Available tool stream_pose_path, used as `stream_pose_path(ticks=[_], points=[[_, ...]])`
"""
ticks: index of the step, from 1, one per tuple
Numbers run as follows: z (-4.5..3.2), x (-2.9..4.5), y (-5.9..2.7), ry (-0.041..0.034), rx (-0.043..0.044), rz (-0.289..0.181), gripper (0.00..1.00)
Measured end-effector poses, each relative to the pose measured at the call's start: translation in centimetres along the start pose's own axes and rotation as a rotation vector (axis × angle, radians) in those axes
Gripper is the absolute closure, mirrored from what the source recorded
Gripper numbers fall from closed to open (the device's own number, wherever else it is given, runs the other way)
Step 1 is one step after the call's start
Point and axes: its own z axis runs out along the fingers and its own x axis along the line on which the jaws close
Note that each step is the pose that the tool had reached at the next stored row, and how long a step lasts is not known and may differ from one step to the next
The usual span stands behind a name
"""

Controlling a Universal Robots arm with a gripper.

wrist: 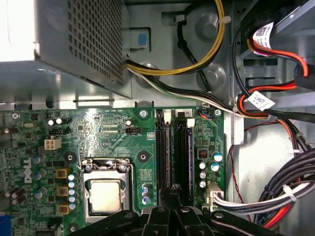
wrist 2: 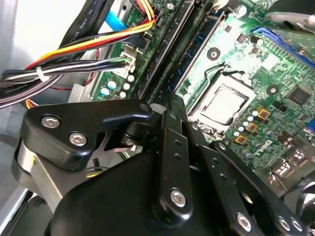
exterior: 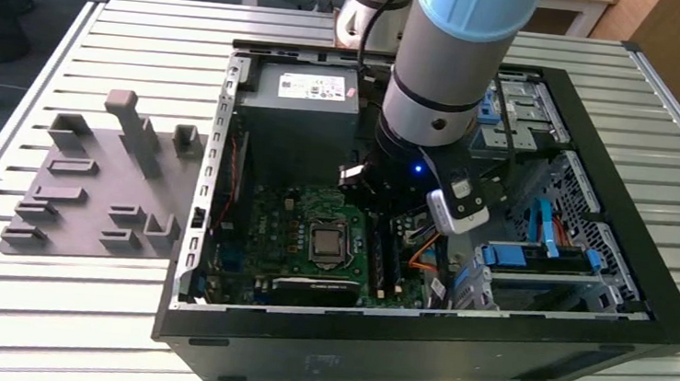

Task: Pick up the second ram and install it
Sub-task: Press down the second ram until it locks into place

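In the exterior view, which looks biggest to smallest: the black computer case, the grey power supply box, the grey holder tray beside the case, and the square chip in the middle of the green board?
1. Computer case
2. Holder tray
3. Power supply box, partly hidden by the arm, so its place against the tray is unsure
4. Square chip

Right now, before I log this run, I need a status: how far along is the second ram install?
Done: the arm is inside the open case, with the hand down at the black memory slots beside the processor socket. In hand: nothing. Left: both sticks look to be in their slots, but I cannot tell whether the second is fully pressed in.
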Motion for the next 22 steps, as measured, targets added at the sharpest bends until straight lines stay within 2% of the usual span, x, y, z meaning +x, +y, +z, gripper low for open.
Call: stream_pose_path(ticks=[9,11,12,14,19,22], points=[[0.89,-0.05,0.01,0.0006,0.0016,0.000,0.89],[0.88,-0.05,0.02,0.0008,0.0029,0.000,0.89],[0.78,-0.05,0.03,0.0008,0.0032,0.000,0.89],[0.46,-0.04,0.05,-0.0008,-0.0023,0.000,0.89],[-1.41,0.05,-0.02,0.0000,0.0000,0.000,0.89],[-2.13,0.07,-0.04,0.0000,0.0001,0.000,0.89]])
